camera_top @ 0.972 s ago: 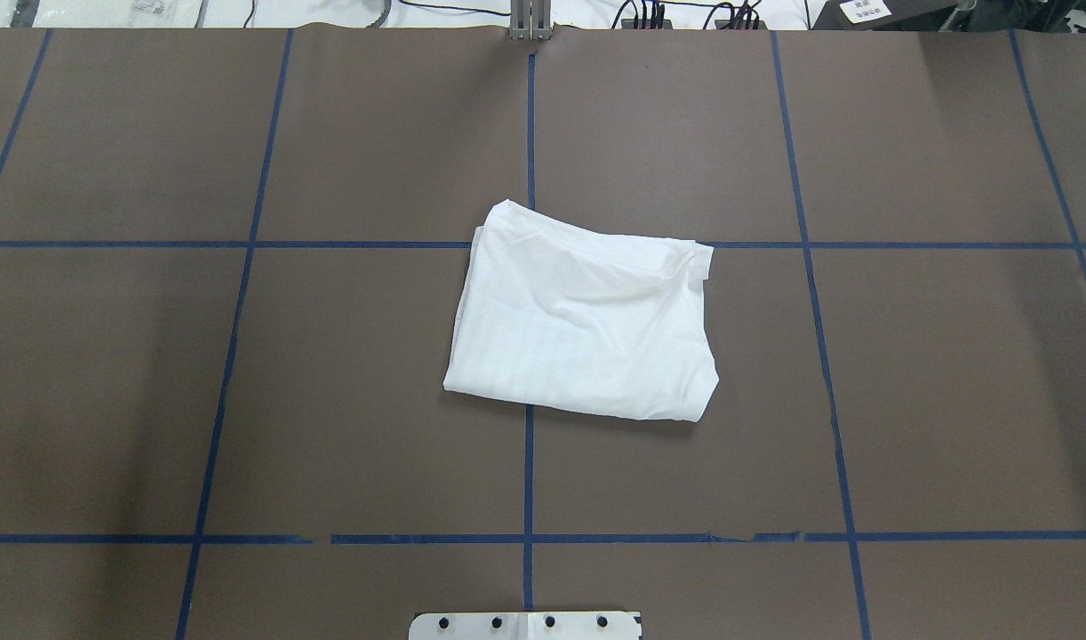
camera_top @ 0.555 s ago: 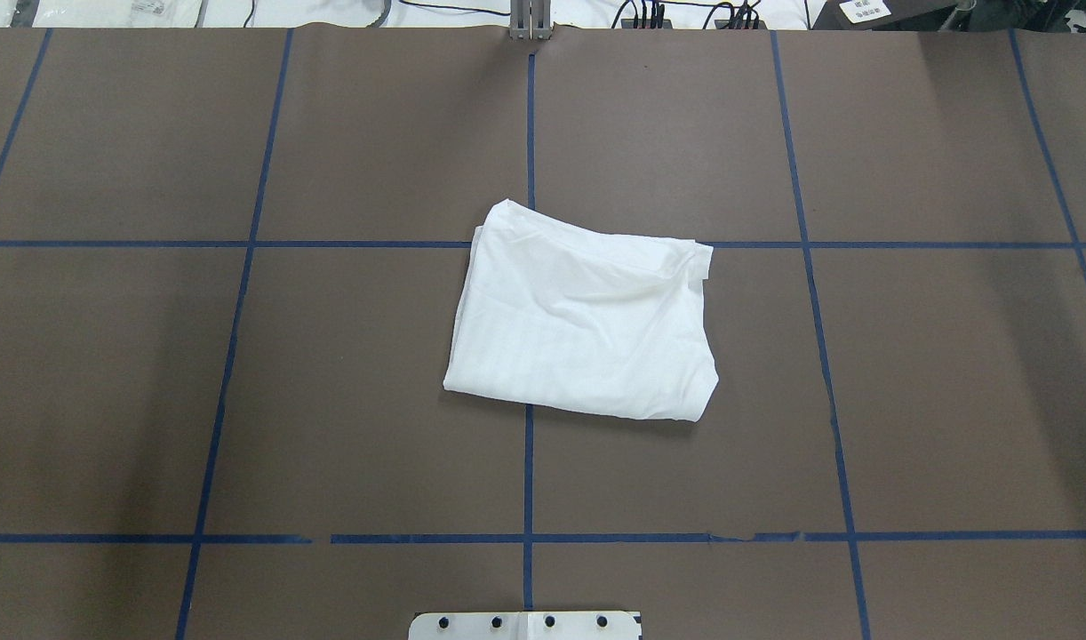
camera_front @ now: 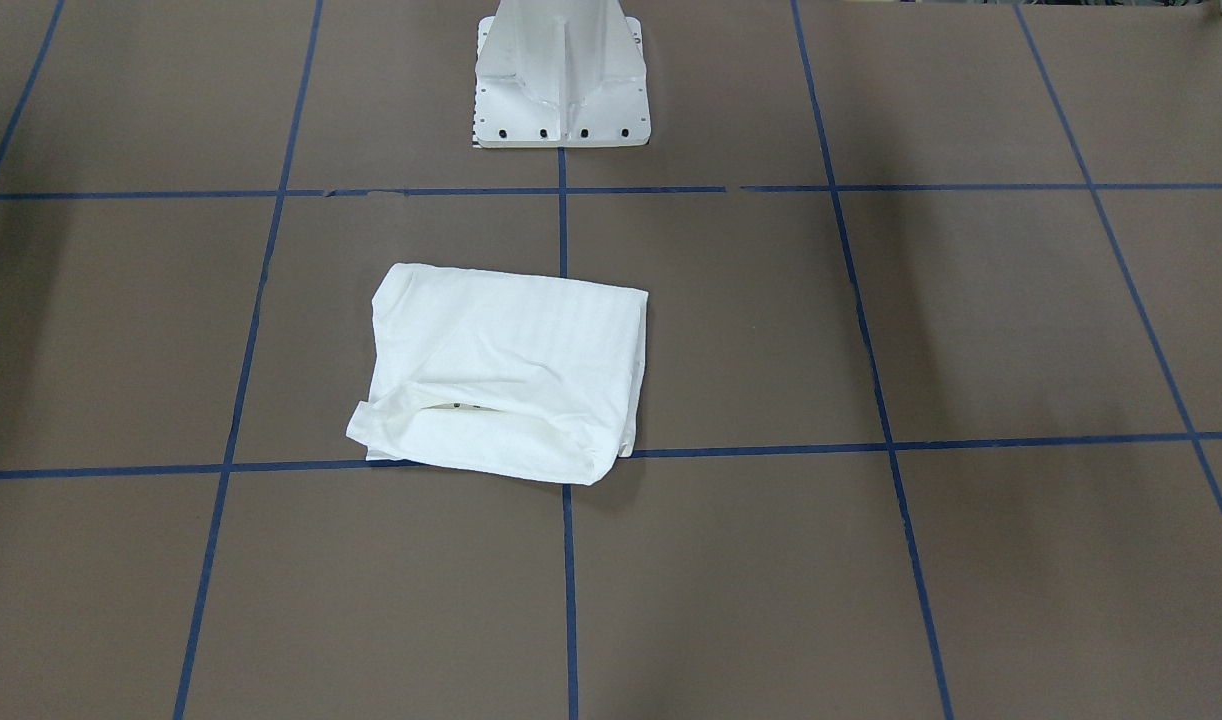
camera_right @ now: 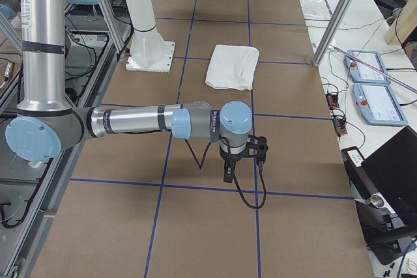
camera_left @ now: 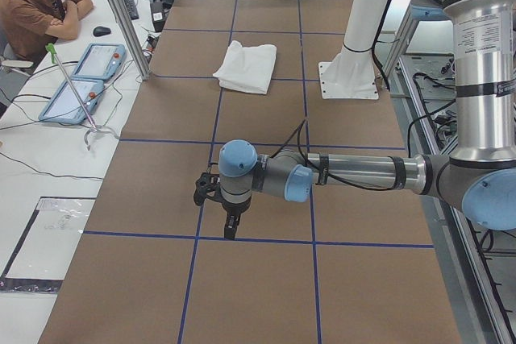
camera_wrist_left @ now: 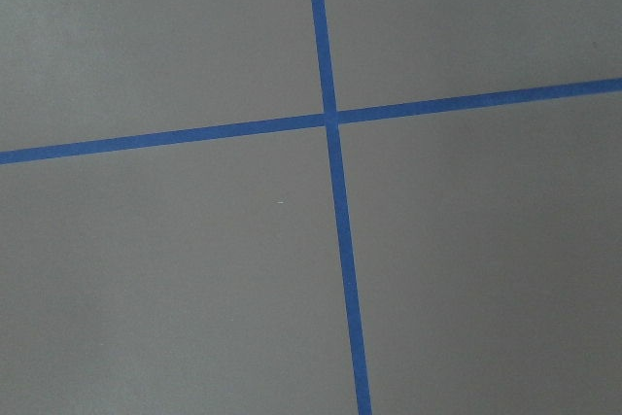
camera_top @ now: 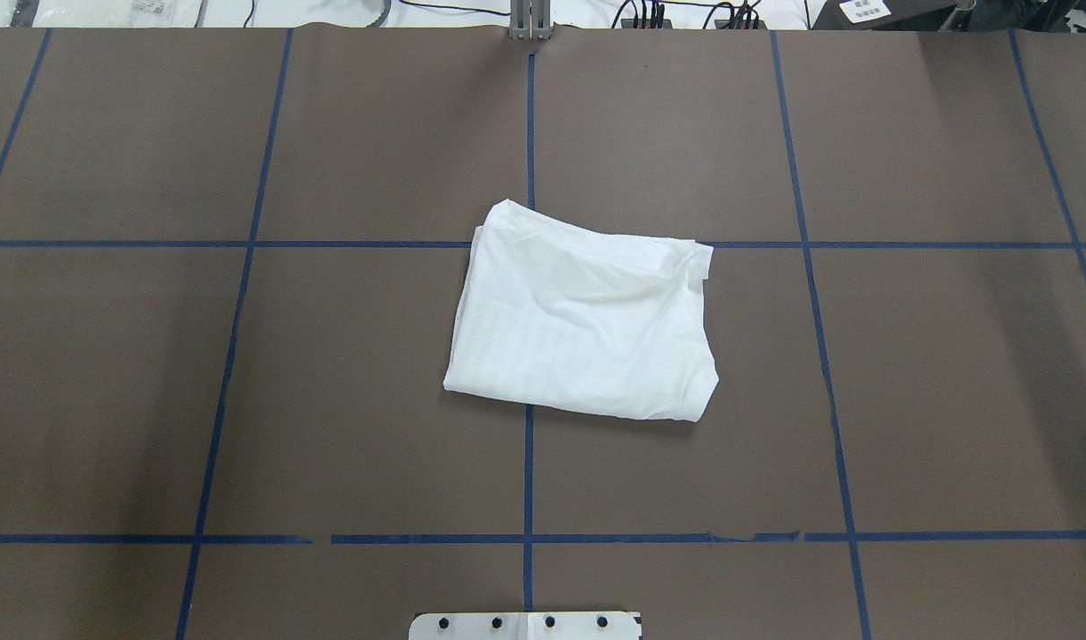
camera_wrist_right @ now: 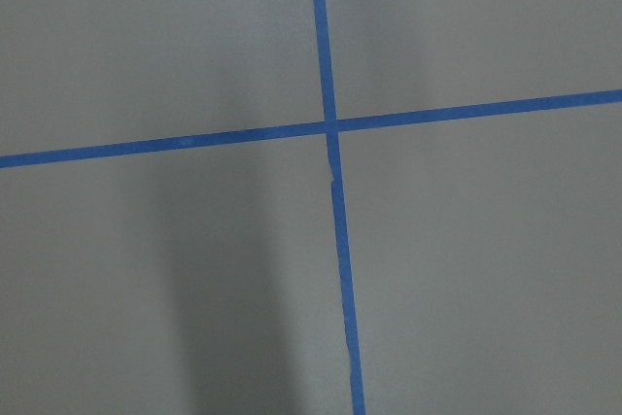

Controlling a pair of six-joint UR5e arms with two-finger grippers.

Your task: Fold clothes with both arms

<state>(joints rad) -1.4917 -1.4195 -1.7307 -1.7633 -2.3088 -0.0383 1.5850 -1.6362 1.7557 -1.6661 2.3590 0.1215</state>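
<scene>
Found no shift in the shirt (camera_top: 578, 324) over the last second: lies as before, folded into a compact packet at the middle of the table (camera_top: 241, 400), just ahead of the pedestal base (camera_front: 561, 100), so judged folded or near enough. Parked well apart from it, toward the table's two ends, left gripper (camera_left: 231, 230) and right gripper (camera_right: 227, 175), pointed down with no cloth in either. Cannot tell from these side views whether either pincer stands apart or together

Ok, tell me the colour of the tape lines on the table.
Blue tape lines on the brown table; clearest in the overhead exterior view.
</scene>
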